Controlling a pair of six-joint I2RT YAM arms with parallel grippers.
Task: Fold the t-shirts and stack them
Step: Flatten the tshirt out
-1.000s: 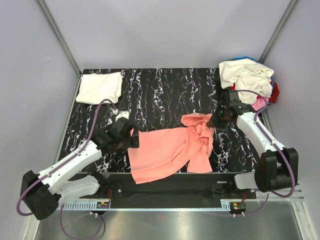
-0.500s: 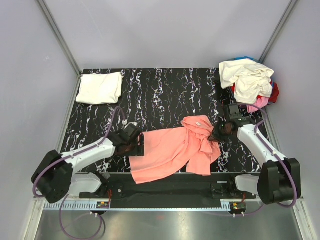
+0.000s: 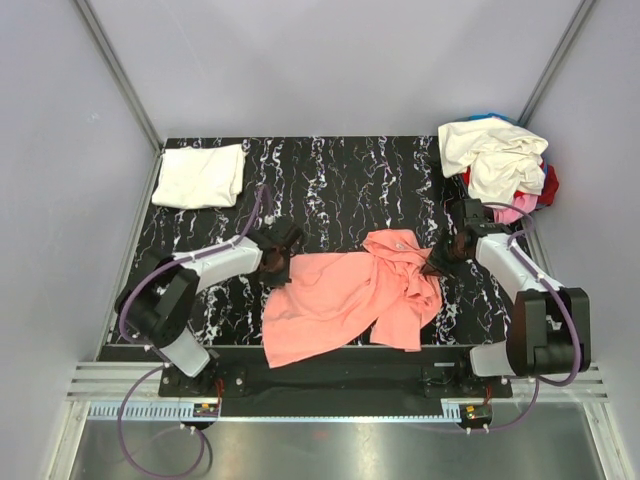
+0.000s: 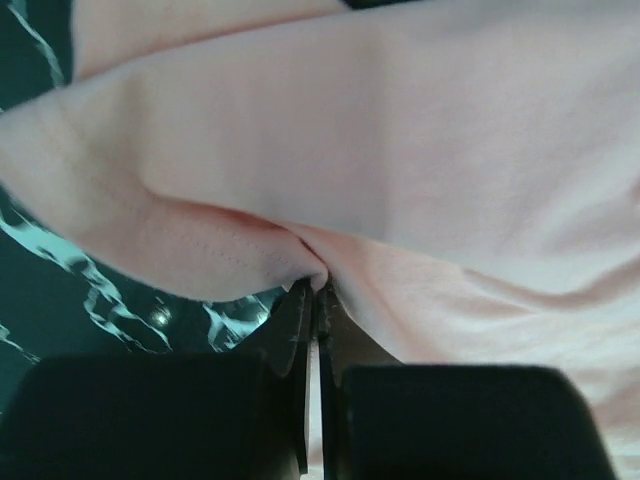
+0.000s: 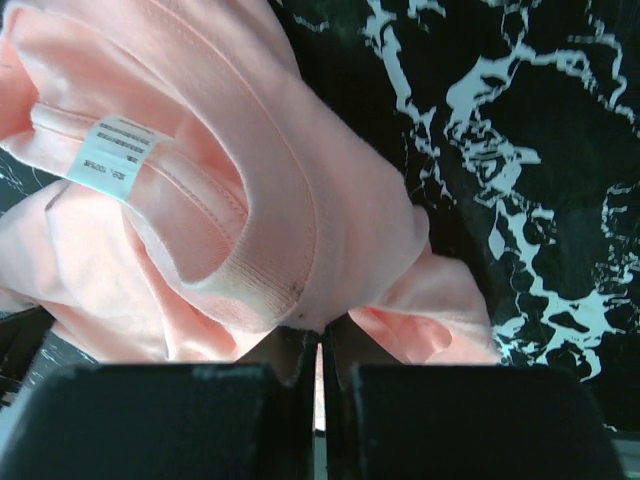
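The left hand (image 4: pixel 318 292), wide 1 second ago, is now pinched shut on the left edge of the salmon-pink t-shirt (image 3: pixel 335 300), which is crumpled near-centre on the counter (image 3: pixel 340 185) and gripped near its collar by the right hand (image 5: pixel 320 338), so spreading is judged ready to be begun.

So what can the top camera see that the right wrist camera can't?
Only the top view shows the folded white t-shirt at the far left corner, the heap of shirts at the far right, and the left gripper. Only the right wrist view shows the white neck label up close. Both show the salmon-pink t-shirt, the black marbled table and the right gripper shut on that shirt.
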